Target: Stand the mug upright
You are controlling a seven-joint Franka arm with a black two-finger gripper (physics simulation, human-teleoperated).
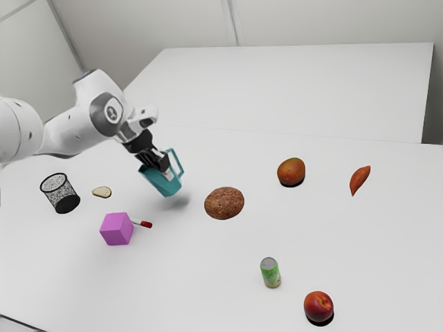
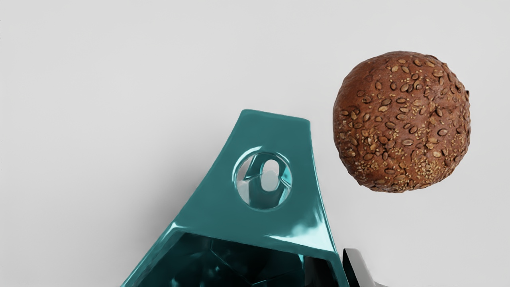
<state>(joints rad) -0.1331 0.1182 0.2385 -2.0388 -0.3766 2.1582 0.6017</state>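
The gripper (image 1: 165, 170) is at the teal mug (image 1: 162, 184), which hangs tilted over the table with its handle toward the exterior view's right and a shadow below. In the wrist view, the mug (image 2: 275, 219) shows its dark hollow and a wall with a round opening. The gripper (image 2: 340, 273) is shut on the mug's wall there: one finger lies outside it, and a dark shape inside the hollow looks like the other. Part of the mug's rim is hidden behind the fingers in the exterior view.
A seeded bread roll (image 1: 223, 203) lies close beside the mug. Farther right are a mango (image 1: 291, 171), a sweet potato (image 1: 360, 180), a green can (image 1: 270, 274) and a nectarine (image 1: 318, 306). A magenta cube (image 1: 116, 229) and a mesh cup (image 1: 60, 194) stand toward the exterior view's left.
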